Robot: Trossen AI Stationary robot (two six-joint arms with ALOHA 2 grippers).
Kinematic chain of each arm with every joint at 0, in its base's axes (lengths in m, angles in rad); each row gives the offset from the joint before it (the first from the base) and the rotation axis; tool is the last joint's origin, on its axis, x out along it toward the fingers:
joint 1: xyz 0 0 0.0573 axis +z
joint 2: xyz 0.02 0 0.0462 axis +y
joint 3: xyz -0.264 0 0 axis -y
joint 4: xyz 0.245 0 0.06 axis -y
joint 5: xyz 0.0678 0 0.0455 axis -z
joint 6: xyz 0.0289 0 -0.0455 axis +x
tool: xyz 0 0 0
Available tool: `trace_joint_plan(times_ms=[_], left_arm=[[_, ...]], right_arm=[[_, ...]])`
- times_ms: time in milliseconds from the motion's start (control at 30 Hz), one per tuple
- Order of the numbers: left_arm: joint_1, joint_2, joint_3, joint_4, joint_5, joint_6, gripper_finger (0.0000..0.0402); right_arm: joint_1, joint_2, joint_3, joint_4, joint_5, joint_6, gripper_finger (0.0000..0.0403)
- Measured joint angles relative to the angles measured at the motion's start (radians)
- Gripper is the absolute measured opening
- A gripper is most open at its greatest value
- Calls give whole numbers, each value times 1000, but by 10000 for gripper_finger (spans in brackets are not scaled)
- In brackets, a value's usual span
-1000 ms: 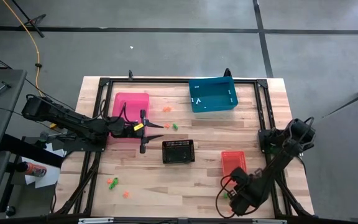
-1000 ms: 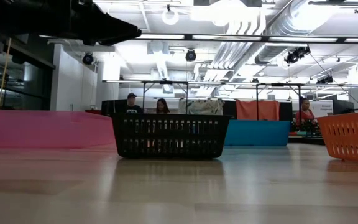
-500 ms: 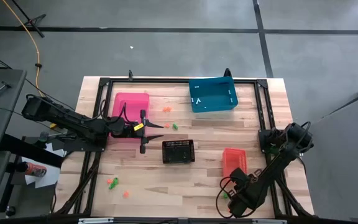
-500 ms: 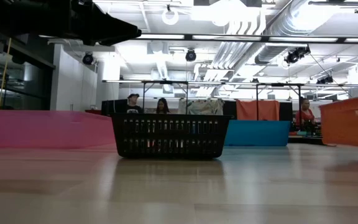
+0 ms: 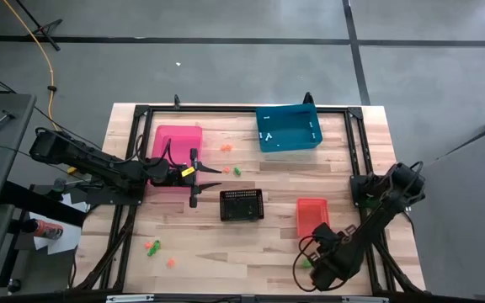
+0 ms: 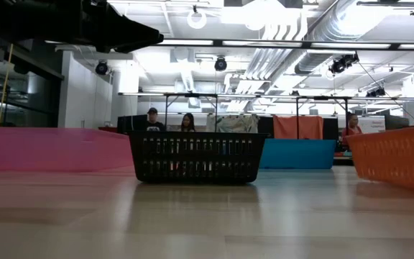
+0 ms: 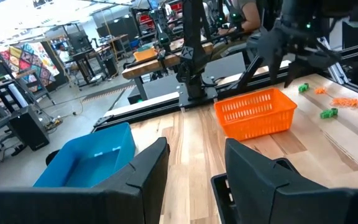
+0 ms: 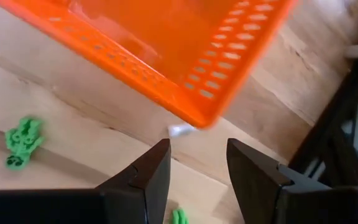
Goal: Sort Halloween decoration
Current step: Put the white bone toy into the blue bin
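Overhead, the left gripper hung just beside the pink bin, its fingers parted and holding nothing. The right gripper sat low at the bench's near right corner, just short of the orange bin; its fingers stood apart with nothing between them. The decorations lay scattered on the bench: orange and green trinkets between the pink and blue bins, another cluster near the front left, and a green trinket beside the orange bin in the right wrist view. The black bin stood mid-bench.
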Motion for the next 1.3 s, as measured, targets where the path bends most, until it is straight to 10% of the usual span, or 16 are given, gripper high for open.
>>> trace_joint_plan(times_ms=[500, 1300], left_arm=[[0, 0, 0, -1, 0, -9, 144], [0, 0, 0, -1, 0, -27, 144]], right_arm=[[126, -44, -139, 263, -17, 433, 151], [67, -43, -279, 379, 46, 426, 151]])
